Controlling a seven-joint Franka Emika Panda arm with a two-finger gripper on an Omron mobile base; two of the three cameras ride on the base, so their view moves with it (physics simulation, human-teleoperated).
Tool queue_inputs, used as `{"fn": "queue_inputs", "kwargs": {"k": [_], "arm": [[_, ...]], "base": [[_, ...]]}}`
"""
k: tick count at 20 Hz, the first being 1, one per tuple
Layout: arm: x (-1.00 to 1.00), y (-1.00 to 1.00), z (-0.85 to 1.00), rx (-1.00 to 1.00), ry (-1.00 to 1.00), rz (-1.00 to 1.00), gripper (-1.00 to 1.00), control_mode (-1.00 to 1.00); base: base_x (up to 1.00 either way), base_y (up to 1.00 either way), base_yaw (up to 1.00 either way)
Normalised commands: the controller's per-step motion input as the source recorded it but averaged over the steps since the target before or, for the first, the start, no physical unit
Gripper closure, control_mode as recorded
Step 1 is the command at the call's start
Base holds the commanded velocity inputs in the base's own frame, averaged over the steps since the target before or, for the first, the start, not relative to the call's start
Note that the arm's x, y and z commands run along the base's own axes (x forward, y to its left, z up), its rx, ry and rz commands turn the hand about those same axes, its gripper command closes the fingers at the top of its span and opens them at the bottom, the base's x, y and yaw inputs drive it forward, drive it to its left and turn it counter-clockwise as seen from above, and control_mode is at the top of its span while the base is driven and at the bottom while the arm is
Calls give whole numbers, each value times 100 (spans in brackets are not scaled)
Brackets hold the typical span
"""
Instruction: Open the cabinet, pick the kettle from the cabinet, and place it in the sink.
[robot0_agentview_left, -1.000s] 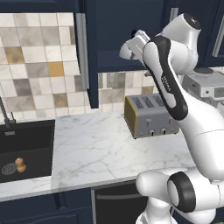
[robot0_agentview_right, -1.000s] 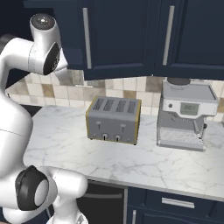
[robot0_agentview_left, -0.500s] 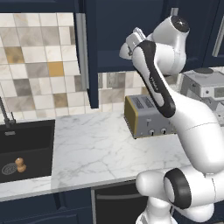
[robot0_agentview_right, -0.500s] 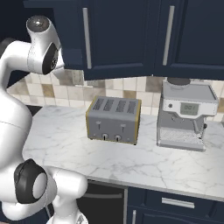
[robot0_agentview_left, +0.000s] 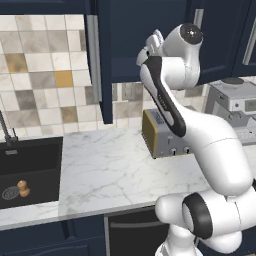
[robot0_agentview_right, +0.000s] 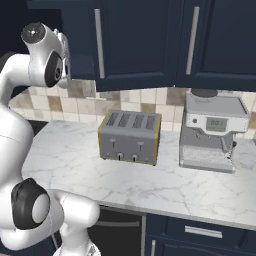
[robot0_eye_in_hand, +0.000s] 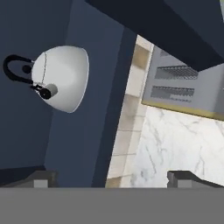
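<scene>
The kettle (robot0_eye_in_hand: 61, 78) sits inside the open cabinet (robot0_eye_in_hand: 83, 131), seen in the hand view rolled sideways: its pale dome faces right in that picture, its thin black handle arches at the left, and a small dark knob shows on its lid. Navy walls of the cabinet surround it. The end effector (robot0_eye_in_hand: 111, 177) is clear of the kettle, its two dark finger tips set wide apart with nothing between them.

In the left base view the cabinet's door (robot0_agentview_left: 105, 60) stands swung out edge-on, its long silver bar handle (robot0_agentview_left: 93, 57) running down the near edge. The arm reaches up so that the hand is raised against the cabinet front, above the toaster (robot0_agentview_left: 162, 135).

The toaster stands on the white marble surface (robot0_agentview_left: 110, 170), near the tiled wall. A coffee machine (robot0_agentview_right: 215, 130) stands beside it toward the right. The black sink (robot0_agentview_left: 27, 167) is set into the surface at the far left, well apart from the cabinet, with a small brown object (robot0_agentview_left: 22, 188) beside its round drain (robot0_agentview_left: 10, 192).
</scene>
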Motion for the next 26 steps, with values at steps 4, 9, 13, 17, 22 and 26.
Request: {"fn": "queue_inputs", "kwargs": {"k": [4,9,13,17,22,26], "arm": [[10,-7,0,13,-5,-23,-100,-100],[14,-5,4,10,-8,-19,-100,-100],[11,-11,10,10,-2,-17,-100,-100],[3,-16,12,12,0,-15,-100,-100],[1,-19,12,12,0,-11,-100,-100],[0,-20,3,11,0,-9,-100,-100]], "base": [[0,0,0],[0,0,0],[0,0,0],[0,0,0],[0,0,0],[0,0,0]]}}
